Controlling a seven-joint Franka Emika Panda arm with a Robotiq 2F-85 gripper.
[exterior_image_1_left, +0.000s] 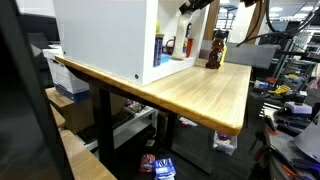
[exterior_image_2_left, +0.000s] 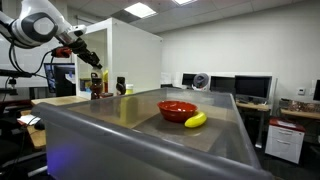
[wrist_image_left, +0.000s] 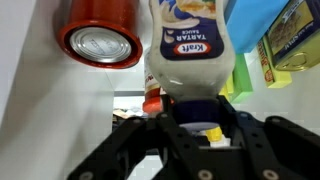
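Observation:
In the wrist view my gripper (wrist_image_left: 198, 108) is closed around the dark cap end of a white Kraft tartar sauce bottle (wrist_image_left: 190, 45), whose label reads upright. A red can (wrist_image_left: 100, 40) is close beside the bottle. In both exterior views the gripper (exterior_image_1_left: 190, 6) (exterior_image_2_left: 93, 58) is raised at the open side of a white cabinet (exterior_image_1_left: 105, 40), above a dark bottle (exterior_image_1_left: 214, 50) on the wooden table (exterior_image_1_left: 200, 90). The held bottle can be made out in the first exterior view.
Blue (wrist_image_left: 250, 25) and yellow-green (wrist_image_left: 295, 40) boxes are on the bottle's other side. A red bowl (exterior_image_2_left: 178, 110) and a banana (exterior_image_2_left: 195, 120) lie on a grey surface (exterior_image_2_left: 120, 125). Bottles (exterior_image_2_left: 97, 85) stand below the arm. Lab clutter surrounds the table.

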